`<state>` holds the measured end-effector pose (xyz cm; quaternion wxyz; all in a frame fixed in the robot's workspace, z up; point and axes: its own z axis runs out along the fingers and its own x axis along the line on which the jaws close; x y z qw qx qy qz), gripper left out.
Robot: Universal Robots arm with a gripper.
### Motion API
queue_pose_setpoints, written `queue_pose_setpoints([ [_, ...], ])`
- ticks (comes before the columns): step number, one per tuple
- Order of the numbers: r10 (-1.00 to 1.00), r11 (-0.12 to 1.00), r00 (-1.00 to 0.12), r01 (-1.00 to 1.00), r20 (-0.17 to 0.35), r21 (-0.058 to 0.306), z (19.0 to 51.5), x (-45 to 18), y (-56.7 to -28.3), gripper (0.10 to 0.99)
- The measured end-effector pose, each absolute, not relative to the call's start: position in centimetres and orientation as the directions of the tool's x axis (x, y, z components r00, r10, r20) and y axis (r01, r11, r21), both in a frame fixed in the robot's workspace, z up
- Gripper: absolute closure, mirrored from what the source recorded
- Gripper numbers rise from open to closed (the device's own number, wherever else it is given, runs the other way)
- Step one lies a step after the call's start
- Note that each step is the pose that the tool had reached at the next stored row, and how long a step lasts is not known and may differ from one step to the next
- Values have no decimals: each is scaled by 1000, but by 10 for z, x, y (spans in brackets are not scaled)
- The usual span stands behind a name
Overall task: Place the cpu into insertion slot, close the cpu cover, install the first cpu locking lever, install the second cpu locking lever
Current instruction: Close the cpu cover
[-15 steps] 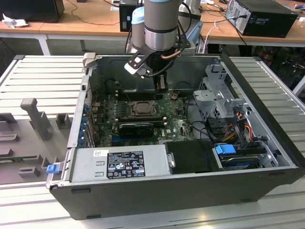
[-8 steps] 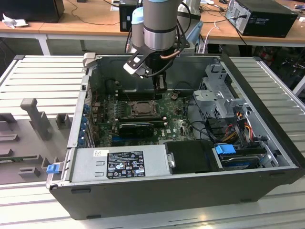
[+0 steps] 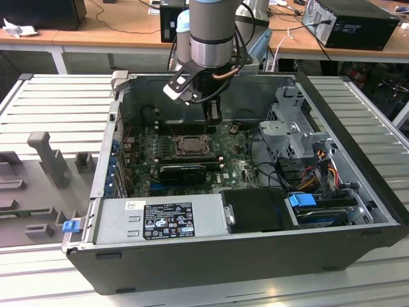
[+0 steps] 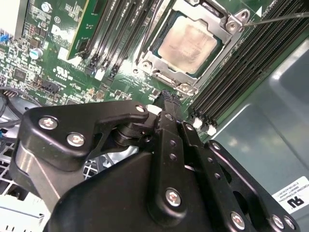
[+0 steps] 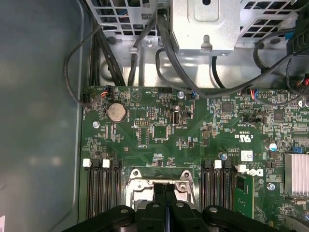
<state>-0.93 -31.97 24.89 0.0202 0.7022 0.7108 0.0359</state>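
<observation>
Pressed together, my gripper's [image 4: 166,96] two black fingers [image 5: 158,193] are closing on nothing, with no gap showing between them in both wrist views. I am hanging over the open computer case [image 3: 255,256], tips pointing down just beside one edge of the insertion slot [image 3: 172,153]; I cannot tell whether they are touching it.

One cpu [image 4: 190,41] is sitting flat in that slot, its dull silver top facing up. One cpu cover [image 4: 164,65] is lying down around it, framing the chip through its square hole. One thin wire locking lever [image 4: 280,18] is running out from the cover's corner; I cannot tell whether it is latched.

Rows of dark memory slots are flanking the socket on both sides, and one green memory module [image 5: 244,188] is standing in them. Further out on the green motherboard [image 5: 159,130], one round coin battery [image 5: 116,112] is lying. One long black card [image 3: 182,171] is sitting just in front of the socket in the exterior view, and one grey power supply [image 3: 160,220] is lining the case's near wall.
</observation>
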Motion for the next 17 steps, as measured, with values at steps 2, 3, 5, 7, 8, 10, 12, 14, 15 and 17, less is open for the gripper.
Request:
queue_pose_setpoints([
  [2, 1000, 11, -13, 997, 22, 79, 249, -13, -320, 980],
  [3, 1000, 11, -13, 997, 22, 80, 249, -14, -320, 980],
  [5, 1000, 11, -13, 997, 22, 79, 248, -19, -320, 980],
  [7, 1000, 11, -13, 997, 22, 79, 248, -24, -320, 980],
  [8, 1000, 11, -13, 997, 22, 79, 248, -26, -320, 980],
  [10, 1000, 11, -13, 997, 22, 79, 247, -35, -320, 980],
  [12, 1000, 11, -13, 997, 22, 79, 247, -43, -320, 980],
  [14, 1000, 11, -13, 997, 22, 79, 247, -45, -320, 980],
  [15, 1000, 11, -13, 997, 22, 79, 247, -46, -320, 980],
  [17, 1000, 11, -13, 997, 22, 79, 247, -47, -320, 980],
])
